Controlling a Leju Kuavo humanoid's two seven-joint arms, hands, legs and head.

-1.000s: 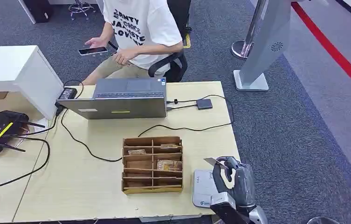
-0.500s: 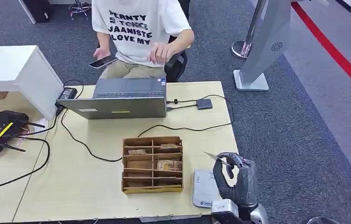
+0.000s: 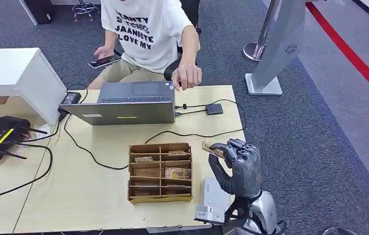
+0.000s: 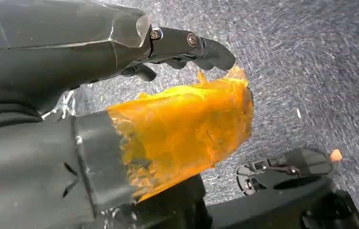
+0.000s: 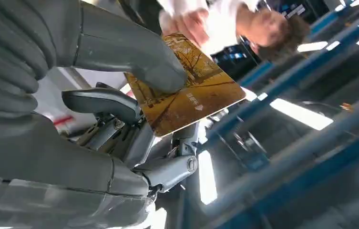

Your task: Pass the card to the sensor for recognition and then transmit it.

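Card (image 3: pixel 212 149) lifted higher, right hand (image 3: pixel 238 164) raised

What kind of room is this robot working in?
Probably an office or demo hall: a person sits on an office chair at a light wooden desk with a laptop, grey carpet on the floor, and a barrier post stands nearby.

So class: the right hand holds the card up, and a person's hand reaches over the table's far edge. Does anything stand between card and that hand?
Nothing visible does. The right hand holds the card above the table; toward the person's hand lie only low cables.
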